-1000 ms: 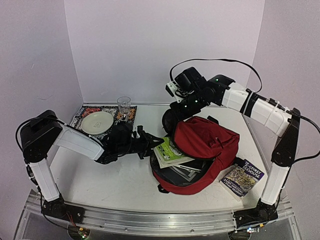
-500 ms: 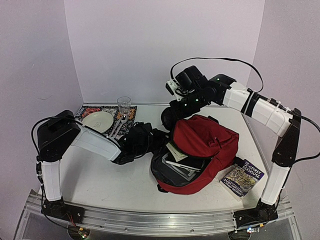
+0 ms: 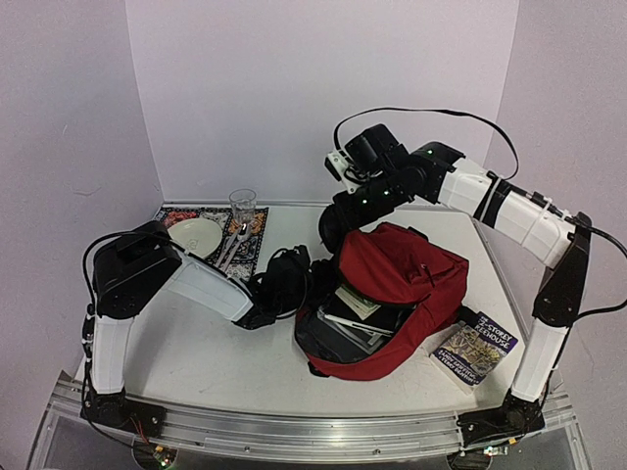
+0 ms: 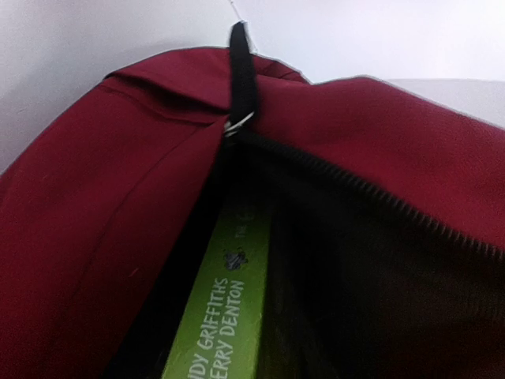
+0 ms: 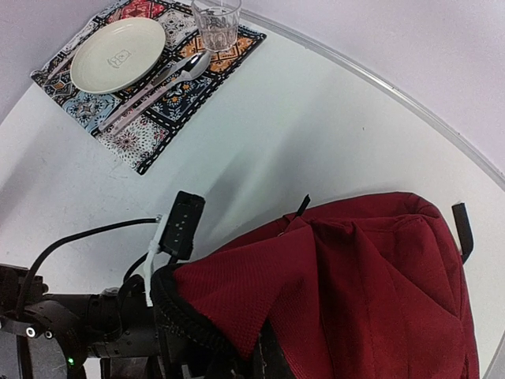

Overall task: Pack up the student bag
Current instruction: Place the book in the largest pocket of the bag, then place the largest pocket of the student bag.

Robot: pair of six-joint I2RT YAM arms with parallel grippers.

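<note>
The bag (image 3: 407, 269) lies right of centre on the table (image 3: 196, 343). Its mouth gapes toward the left and the near side, and its red top is raised over the opening. From above, a stack (image 3: 351, 311) of books and flat dark things shows inside the mouth.

The left wrist view looks straight into the opening. A green book (image 4: 225, 316) stands on edge there, its spine reading Andy Griffiths and Terry Denton, with red fabric to its left and dark lining to its right. The zip (image 4: 379, 197) runs along the lip, and a black loop (image 4: 241, 71) with a metal ring sits at the top.

The left gripper (image 3: 312, 286) is pushed in at the left lip of the mouth. The fabric hides its fingers from above and they are out of its own camera, so I cannot tell how the jaws stand.

The right gripper (image 3: 333, 235) comes down on the bag's far-left upper edge. It is clenched on the rim there, and the fabric is drawn up in folds toward the wrist camera.

A treehouse book (image 3: 477, 348) lies flat just beside the bag's near-right side. A placemat (image 3: 257, 233) lies at the far left, well apart from the bag. It carries a plate (image 3: 193, 235), a glass (image 3: 242, 206) and cutlery (image 5: 158, 83).
</note>
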